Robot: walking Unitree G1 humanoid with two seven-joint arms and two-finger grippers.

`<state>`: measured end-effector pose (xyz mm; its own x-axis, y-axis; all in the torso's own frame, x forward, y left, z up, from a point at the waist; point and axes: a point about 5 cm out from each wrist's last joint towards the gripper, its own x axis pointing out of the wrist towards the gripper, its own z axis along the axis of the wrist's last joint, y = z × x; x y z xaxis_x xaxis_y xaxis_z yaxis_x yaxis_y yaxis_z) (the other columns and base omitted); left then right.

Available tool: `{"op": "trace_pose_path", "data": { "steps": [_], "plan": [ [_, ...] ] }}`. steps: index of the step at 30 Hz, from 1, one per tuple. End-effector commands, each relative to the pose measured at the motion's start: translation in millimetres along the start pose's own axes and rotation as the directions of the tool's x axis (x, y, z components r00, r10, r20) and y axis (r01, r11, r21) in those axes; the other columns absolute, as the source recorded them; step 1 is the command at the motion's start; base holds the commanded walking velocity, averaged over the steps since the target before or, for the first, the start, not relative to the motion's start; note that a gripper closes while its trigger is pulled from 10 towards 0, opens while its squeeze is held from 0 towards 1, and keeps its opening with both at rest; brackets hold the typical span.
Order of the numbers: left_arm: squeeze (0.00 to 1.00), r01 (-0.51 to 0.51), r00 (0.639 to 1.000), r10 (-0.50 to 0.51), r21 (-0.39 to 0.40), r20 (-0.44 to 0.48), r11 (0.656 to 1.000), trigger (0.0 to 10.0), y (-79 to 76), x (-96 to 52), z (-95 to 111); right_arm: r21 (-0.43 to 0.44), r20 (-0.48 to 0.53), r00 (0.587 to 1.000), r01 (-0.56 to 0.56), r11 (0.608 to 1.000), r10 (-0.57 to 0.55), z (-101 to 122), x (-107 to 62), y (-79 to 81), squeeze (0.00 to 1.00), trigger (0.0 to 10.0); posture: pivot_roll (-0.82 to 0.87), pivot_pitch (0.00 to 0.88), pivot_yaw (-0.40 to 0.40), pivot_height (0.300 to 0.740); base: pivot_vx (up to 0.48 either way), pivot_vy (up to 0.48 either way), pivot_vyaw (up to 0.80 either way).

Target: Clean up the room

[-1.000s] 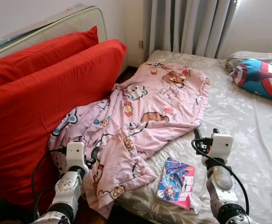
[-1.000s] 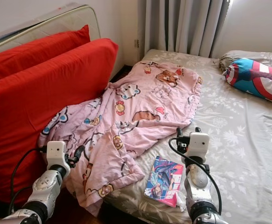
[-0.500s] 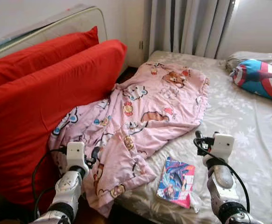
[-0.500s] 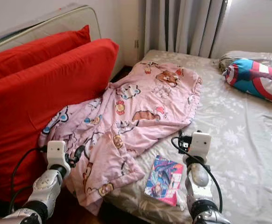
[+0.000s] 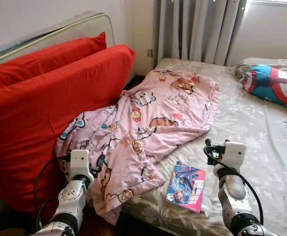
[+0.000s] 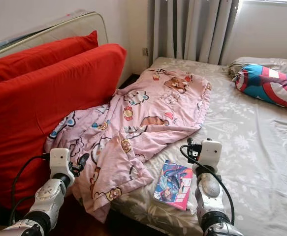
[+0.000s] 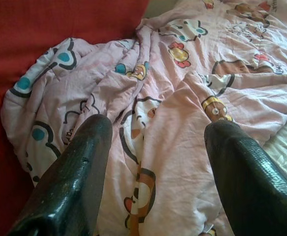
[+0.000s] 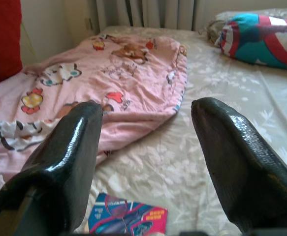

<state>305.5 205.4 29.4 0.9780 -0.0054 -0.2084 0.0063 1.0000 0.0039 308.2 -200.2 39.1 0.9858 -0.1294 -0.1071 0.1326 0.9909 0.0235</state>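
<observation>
Bed (image 5: 261,123) with grey floral sheet, seen from its foot corner. Pink cartoon blanket (image 5: 158,118) lies rumpled across the near-left part of the bed, upper end flat on the sheet toward the curtains (image 5: 197,29), lower end bunched and hanging over the bed's edge beside the red cushions (image 5: 45,108).

Two red cushions stand on edge along the left, leaning against a pale mattress (image 5: 59,32) propped at the wall. Blanket touches the nearer cushion.

Colourful book (image 5: 186,188) flat on the sheet near the foot edge, just beside the blanket's lower corner, apart from it by a strip of sheet. It sits between the two arms, nearer the right one.

Star-and-stripe pillow (image 5: 273,86) at the far right of the bed, a grey pillow (image 5: 261,63) behind it. Well apart from blanket and book.

Left tool (image 7: 155,162): fingers spread wide, nothing between them, held low over the hanging bunched part of the blanket; cannot tell whether tips touch the cloth.

Right tool (image 8: 148,147): fingers spread wide, empty, raised above the sheet just right of the book, pointing up the bed toward the blanket's far end and the pillow
</observation>
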Motion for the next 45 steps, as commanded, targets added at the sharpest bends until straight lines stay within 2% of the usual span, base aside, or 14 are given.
{"op": "trace_pose_path", "data": {
  "steps": [1, 16, 18, 24, 40, 45],
  "plan": [
    [0.0, -0.005, 1.0, 0.005, 0.003, -0.008, 1.0, 10.0, 2.1, 0.8, 0.7, 0.003, -0.013, 1.0, -0.003, 1.0, 0.004, 0.4, 1.9, 1.1, 0.0, 10.0, 0.01, 0.0, 0.04, 0.666, 0.0, 0.0, 0.0],
    [0.0, 0.003, 1.0, -0.003, -0.002, -0.015, 1.0, 10.0, 0.8, 0.8, -0.3, 0.002, -0.02, 1.0, -0.015, 1.0, 0.015, -3.5, -0.9, 1.5, 0.0, 10.0, 0.01, 0.0, 0.043, 0.661, 0.0, 0.0, 0.0],
    [0.0, 0.005, 1.0, -0.005, -0.002, -0.017, 1.0, 10.0, 0.7, 0.8, -0.5, -0.003, -0.06, 0.998, -0.01, 1.0, 0.01, -7.1, -0.6, 1.7, 0.0, 10.0, 0.01, 0.0, 0.042, 0.661, 0.0, 0.0, 0.0],
    [0.0, 0.005, 1.0, -0.005, -0.004, -0.021, 1.0, 10.0, 0.9, 0.6, -1.1, 0.006, -0.028, 0.999, -0.015, 1.0, 0.015, -5.2, -1.6, 1.7, 0.0, 10.0, 0.01, 0.0, 0.043, 0.643, 0.0, 0.0, 0.0],
    [0.0, 0.014, 0.999, -0.014, -0.011, -0.036, 1.0, 10.0, -0.2, 0.7, -2.7, -0.002, -0.081, 0.997, -0.019, 1.0, 0.019, -11.2, -2.5, 2.1, 0.0, 10.0, 0.01, 0.0, 0.043, 0.638, 0.0, 0.0, 0.0],
    [0.0, 0.015, 0.999, -0.015, -0.011, -0.04, 1.0, 10.0, -0.2, 0.9, -2.9, 0.008, -0.066, 0.998, -0.024, 1.0, 0.025, -10.6, -3.1, 2.1, 0.0, 10.0, 0.01, 0.0, 0.044, 0.629, 0.0, 0.0, 0.0]
  ]
}}
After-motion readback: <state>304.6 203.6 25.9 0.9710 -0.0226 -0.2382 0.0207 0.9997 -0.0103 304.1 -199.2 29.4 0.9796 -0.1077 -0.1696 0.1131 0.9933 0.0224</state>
